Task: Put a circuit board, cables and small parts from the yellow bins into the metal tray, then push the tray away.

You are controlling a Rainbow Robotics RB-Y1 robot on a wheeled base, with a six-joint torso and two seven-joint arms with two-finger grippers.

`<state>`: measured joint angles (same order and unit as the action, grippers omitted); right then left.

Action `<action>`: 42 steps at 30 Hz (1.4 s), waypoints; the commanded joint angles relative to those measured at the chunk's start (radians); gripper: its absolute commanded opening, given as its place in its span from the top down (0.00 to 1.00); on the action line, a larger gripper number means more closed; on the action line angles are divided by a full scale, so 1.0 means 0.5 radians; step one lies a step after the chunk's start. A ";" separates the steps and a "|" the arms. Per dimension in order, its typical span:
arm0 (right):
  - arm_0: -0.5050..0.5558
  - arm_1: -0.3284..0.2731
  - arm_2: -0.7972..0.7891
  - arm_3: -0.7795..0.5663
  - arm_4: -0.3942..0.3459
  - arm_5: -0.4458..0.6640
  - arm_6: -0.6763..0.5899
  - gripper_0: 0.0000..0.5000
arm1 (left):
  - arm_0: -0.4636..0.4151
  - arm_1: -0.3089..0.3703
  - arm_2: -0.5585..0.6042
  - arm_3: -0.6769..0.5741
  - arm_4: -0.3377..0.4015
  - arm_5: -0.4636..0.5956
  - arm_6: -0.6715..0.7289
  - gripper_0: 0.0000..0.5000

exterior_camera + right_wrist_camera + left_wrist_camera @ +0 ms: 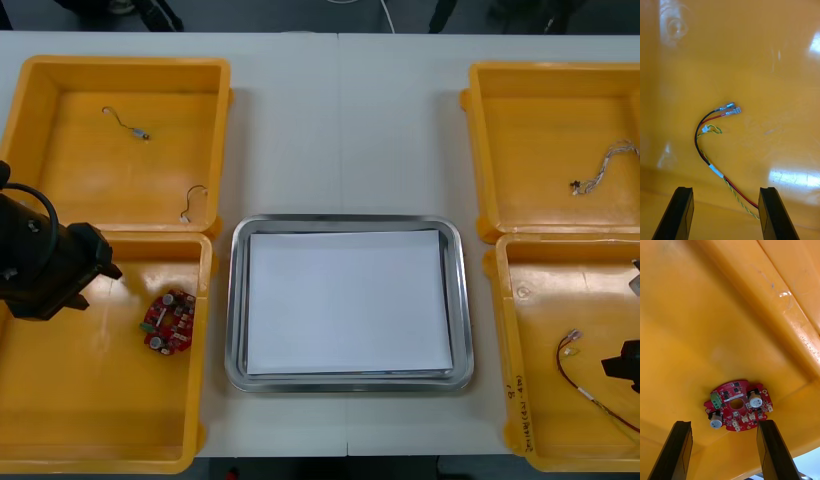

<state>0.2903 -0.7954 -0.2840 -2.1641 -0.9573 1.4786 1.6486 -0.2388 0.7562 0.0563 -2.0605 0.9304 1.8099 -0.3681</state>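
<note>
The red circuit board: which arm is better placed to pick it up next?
Left. The left gripper hangs open over the near left yellow bin, with the circuit board just beyond its fingers. The right gripper is open across the table, over the red and yellow cable.

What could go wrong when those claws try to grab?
The circuit board lies flat close to the wall of its yellow bin, so the open left gripper might bump the wall or slide the board instead of gripping it. The red and yellow cable is thin, so the open right gripper could close beside it or pinch one strand.
</note>
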 commanded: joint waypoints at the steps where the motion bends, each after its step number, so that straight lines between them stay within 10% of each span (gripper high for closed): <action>1: 0.076 0.023 0.028 -0.050 0.043 -0.061 0.265 0.00 | -0.047 -0.064 -0.011 -0.002 -0.026 -0.021 0.172 0.00; 42: 0.162 0.066 0.332 0.116 0.270 -0.386 0.639 0.00 | 0.241 -0.144 -0.355 -0.002 -0.302 -0.371 0.291 0.00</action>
<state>0.3453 -0.7701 -0.1353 -2.1004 -0.8336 1.2953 1.9223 -0.1452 0.6995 -0.0972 -2.0574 0.7972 1.6422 -0.3085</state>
